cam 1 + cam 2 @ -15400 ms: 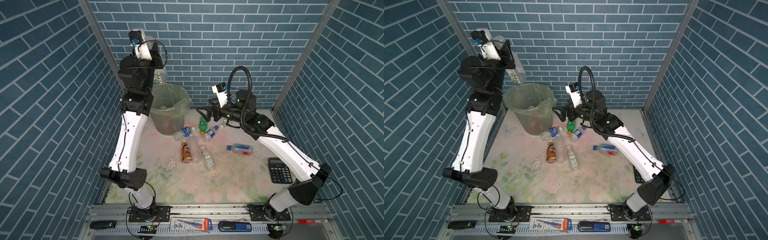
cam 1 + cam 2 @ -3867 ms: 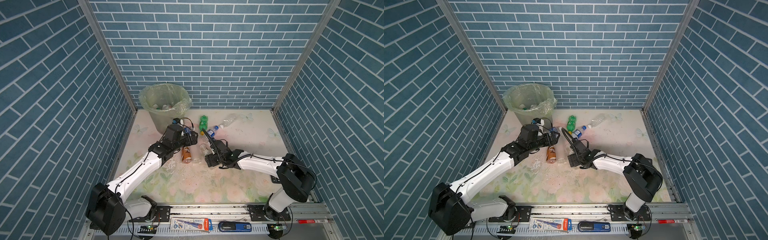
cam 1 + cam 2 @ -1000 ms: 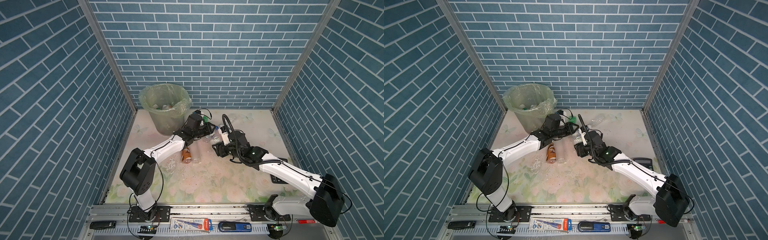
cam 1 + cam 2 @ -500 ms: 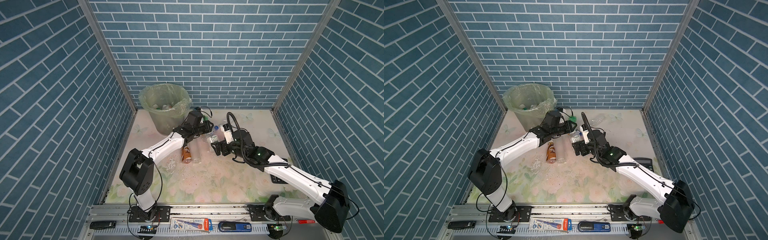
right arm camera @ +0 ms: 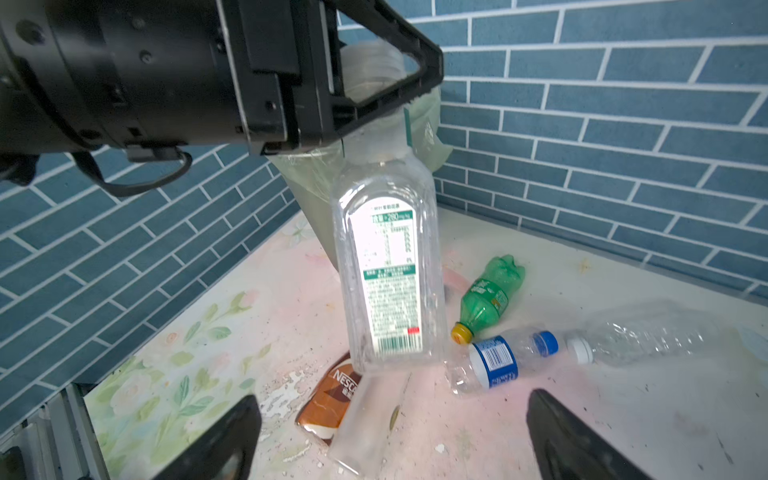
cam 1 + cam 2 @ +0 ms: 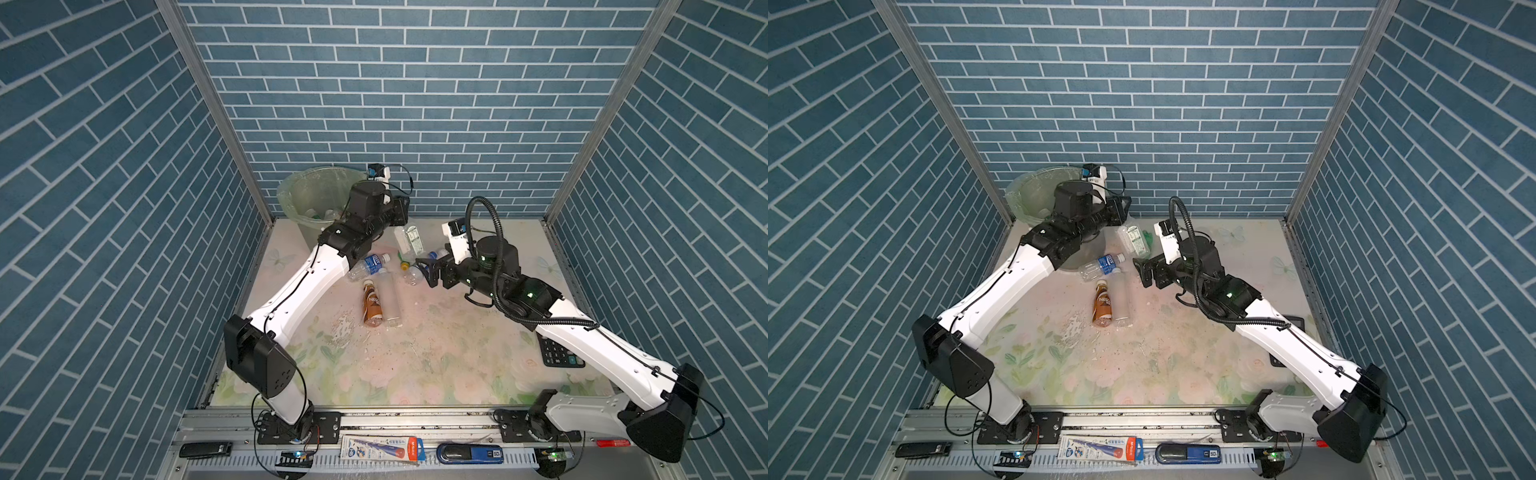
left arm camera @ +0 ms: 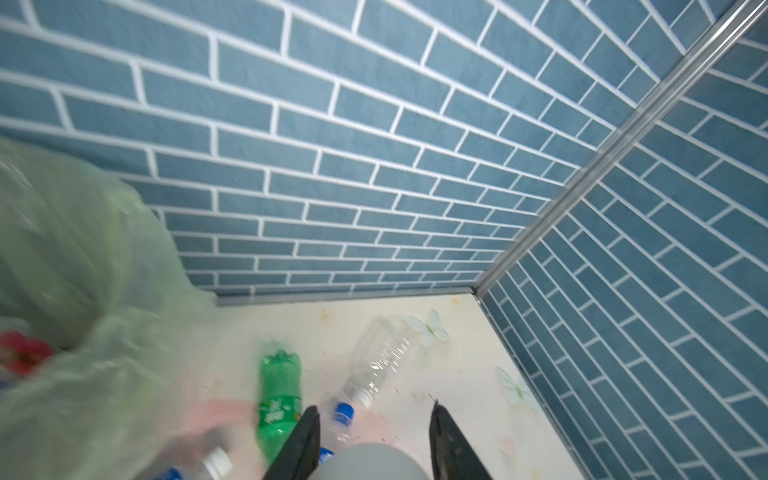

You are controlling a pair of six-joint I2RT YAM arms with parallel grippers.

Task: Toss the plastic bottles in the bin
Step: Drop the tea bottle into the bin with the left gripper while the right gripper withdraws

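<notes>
1. The bin [image 6: 291, 195] stands in the back left corner of the table [image 6: 457, 353]. The left arm [image 6: 307, 282] covers its right side in both top views. Pale bottle shapes show inside it, but too little to count them.
2. The calculator [image 6: 559, 357] is half hidden under the right arm [image 6: 582, 336]. The crushed clear bottle [image 5: 648, 336] is behind that arm in both top views and shows in both wrist views. The left wrist view is smeared on the bin's side.
3. I count six bottles lying on the table:
   - one brown bottle [image 6: 372, 305];
   - one plain clear bottle [image 6: 391, 299] close alongside it;
   - one blue-labelled bottle with a white cap [image 6: 372, 264];
   - one green bottle [image 5: 490, 291] with a yellow cap;
   - one small blue-capped bottle [image 5: 494, 363];
   - the crushed one.
4. A seventh, the clear bottle with the green-and-white label [image 5: 386, 270], is off the table. The left jaws pinch its cap end. It hangs base down, slightly tilted, just to the right of the bin in both top views.
5. The right jaws stand spread wide with nothing between them. They sit well above the table near the small blue-capped bottle and face the hanging one.
</notes>
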